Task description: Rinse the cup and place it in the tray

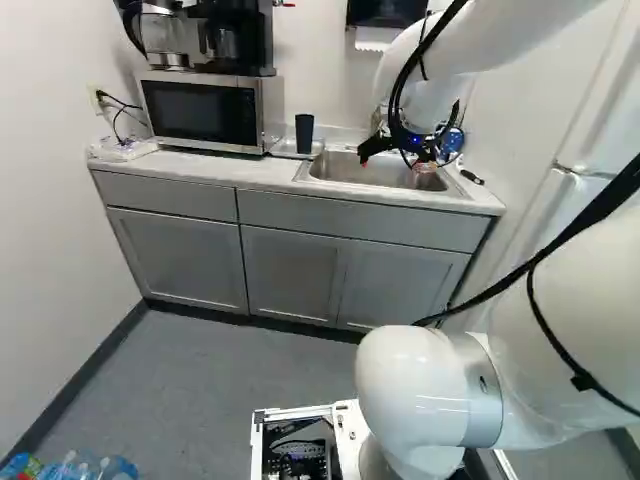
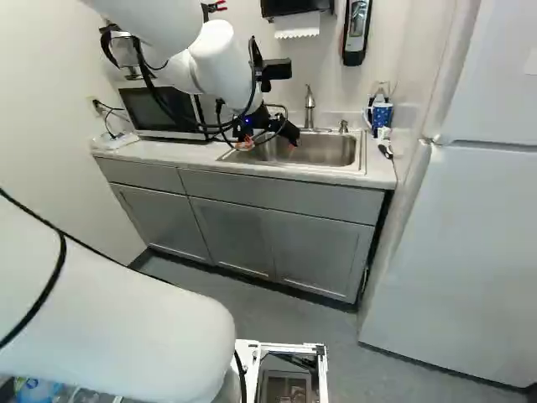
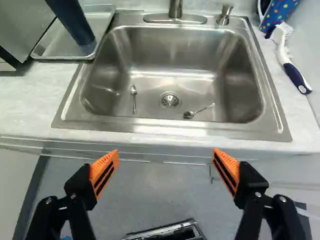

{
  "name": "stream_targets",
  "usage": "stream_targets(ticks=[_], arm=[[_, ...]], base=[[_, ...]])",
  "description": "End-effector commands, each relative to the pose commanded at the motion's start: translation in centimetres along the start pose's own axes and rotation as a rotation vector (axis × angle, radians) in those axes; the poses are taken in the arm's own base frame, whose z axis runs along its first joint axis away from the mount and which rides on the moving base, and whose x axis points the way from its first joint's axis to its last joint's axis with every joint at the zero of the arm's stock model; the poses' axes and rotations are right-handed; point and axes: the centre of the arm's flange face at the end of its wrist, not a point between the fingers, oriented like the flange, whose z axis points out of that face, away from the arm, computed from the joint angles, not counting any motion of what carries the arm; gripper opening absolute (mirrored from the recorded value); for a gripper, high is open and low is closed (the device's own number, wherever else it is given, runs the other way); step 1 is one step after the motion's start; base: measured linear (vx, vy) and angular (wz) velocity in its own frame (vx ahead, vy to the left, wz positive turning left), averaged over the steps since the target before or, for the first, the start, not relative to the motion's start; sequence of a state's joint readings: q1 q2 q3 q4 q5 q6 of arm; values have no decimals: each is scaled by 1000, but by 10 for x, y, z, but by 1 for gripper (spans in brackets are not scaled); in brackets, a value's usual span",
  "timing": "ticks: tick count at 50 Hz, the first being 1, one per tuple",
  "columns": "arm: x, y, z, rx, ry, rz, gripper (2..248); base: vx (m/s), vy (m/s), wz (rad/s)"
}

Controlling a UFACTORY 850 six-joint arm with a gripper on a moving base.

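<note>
Two orange pads [image 3: 104,172] face each other across a wide gap, so my gripper [image 3: 165,151] is spread and empty near the front edge of the sink [image 3: 170,45]. The cup [image 3: 75,25] stands upright in the tray [image 3: 60,58], on the counter [image 3: 30,105] between the microwave [image 1: 200,112] and the basin. I take that to be its draining place: the rim would catch drips, and the faucet [image 3: 175,10] is close by. Its place matches the finish I want, but I can't tell whether it has been rinsed; if not, I need to grasp its side squarely and carry it under the spout. The cup is a tall, dark blue taper, plain-sided and wider at the mouth, so a high, uneven squeeze could tip it or let it slip. The tray is shallow metal with straight edges, while the sink is brushed steel with rounded corners. One spoon [image 3: 134,100] and another spoon [image 3: 189,114] lie on either side of the round drain [image 3: 170,100], perhaps left for washing. The pale-bristled brush [image 3: 295,75] rests beside the sink, probably for scrubbing, its slim handle white and dark blue.
</note>
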State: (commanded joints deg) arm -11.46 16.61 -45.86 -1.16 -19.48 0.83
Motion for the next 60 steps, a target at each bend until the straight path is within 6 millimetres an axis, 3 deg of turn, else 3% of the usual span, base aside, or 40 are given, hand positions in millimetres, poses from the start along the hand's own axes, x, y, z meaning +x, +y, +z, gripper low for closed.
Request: stream_targets(ticks=[60], arm=[[0, 0, 0, 0, 0, 0, 247]], base=[[-99, 13, -173]])
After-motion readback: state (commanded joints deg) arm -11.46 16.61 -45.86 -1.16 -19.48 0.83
